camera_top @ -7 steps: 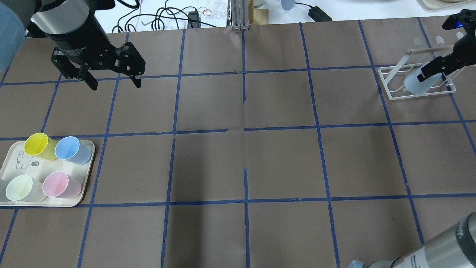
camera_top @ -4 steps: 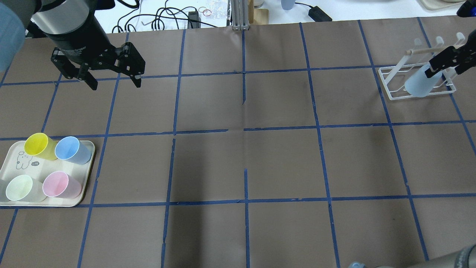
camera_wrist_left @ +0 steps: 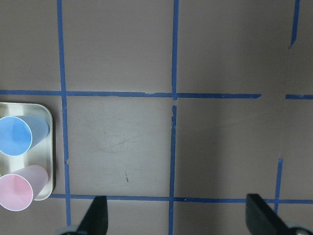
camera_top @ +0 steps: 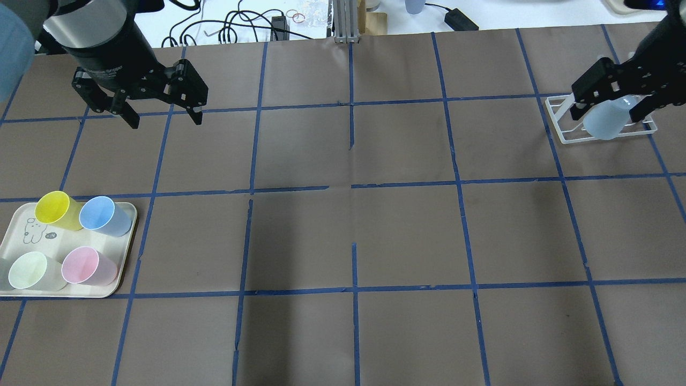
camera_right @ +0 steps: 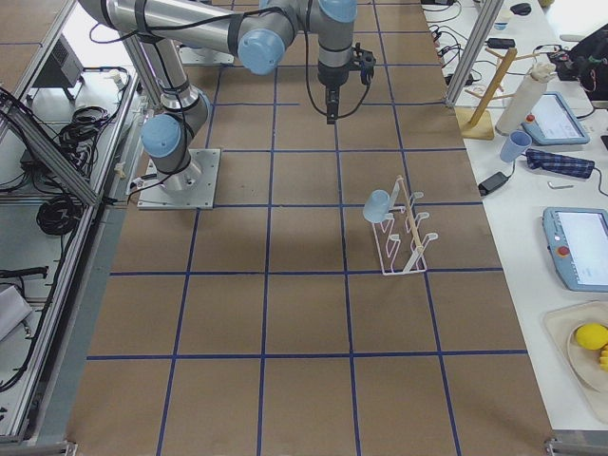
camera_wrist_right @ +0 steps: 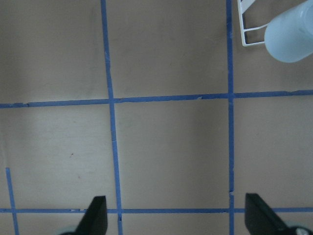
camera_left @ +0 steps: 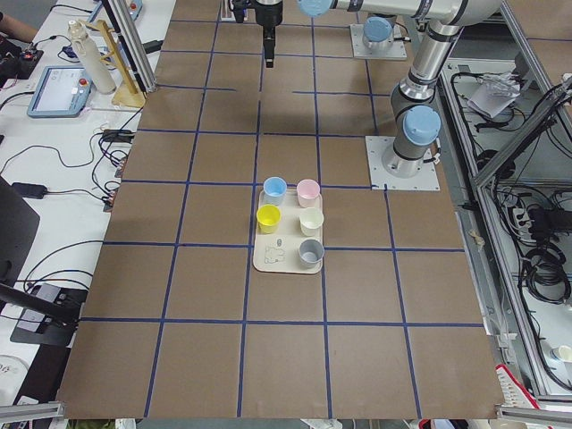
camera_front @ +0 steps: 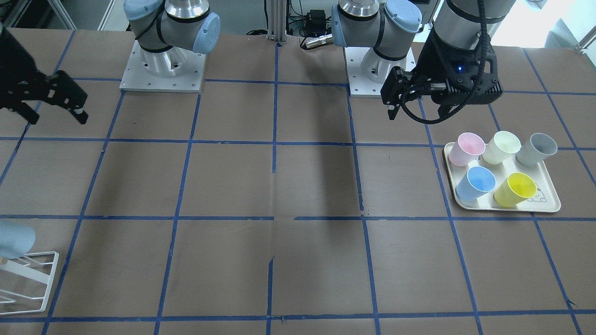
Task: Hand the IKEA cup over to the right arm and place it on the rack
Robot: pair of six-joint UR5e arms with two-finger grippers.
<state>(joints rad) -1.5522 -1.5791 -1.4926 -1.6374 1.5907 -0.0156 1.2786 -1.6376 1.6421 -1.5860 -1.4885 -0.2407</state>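
Note:
The pale blue IKEA cup hangs upside down on a rod of the white wire rack at the far right of the table. Nothing holds it. It also shows in the front view, the right side view and the right wrist view. My right gripper is open and empty, raised to the near side of the rack; in its wrist view the rack lies off to one corner. My left gripper is open and empty, high over the near left of the table.
A cream tray at the near left holds a yellow cup, a deeper blue cup, a pink cup, a pale green cup and a grey cup. Cables and tools lie beyond the table's far edge.
My right gripper has drawn off the cup, which stays on the rack. It has risen and swung left, and now hovers open to the near side of the rack. The left arm has barely moved.

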